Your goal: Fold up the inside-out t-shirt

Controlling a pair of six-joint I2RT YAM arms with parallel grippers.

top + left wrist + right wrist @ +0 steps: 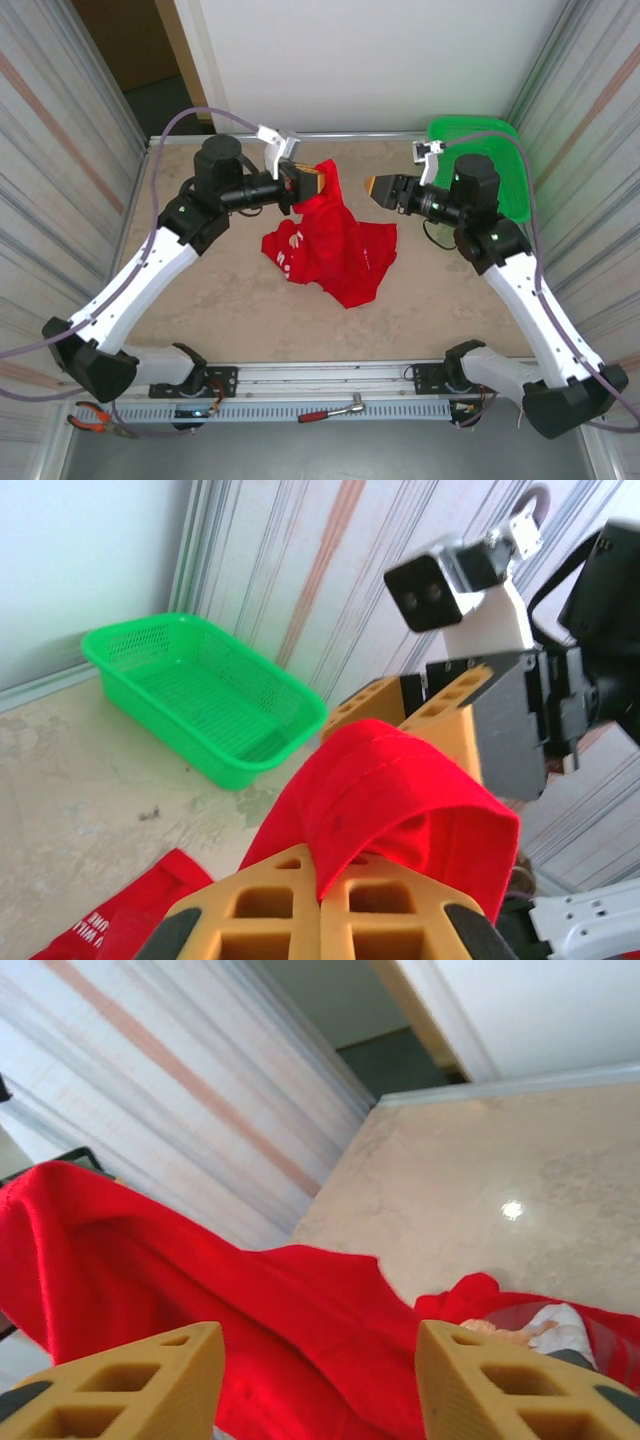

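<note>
Top view: left tool (312, 183) clamped on a bunched edge of the bright red soft cloth inside-out t-shirt (335, 245), holding that end above the pale bench (220, 290); the rest lies crumpled mid-bench.
Top view, right side: right tool (378, 188) just beside the raised cloth, spread and empty.
Left wrist view: red fold pinched between yellow fingers (400, 920); green plastic mesh basket (190, 695) beyond.
Right wrist view: jaws half open, cloth ahead, nothing gripped.
Risk: the narrow pinch may slip under the hanging weight; a blind grab could catch several layers and lock in a twist.
</note>
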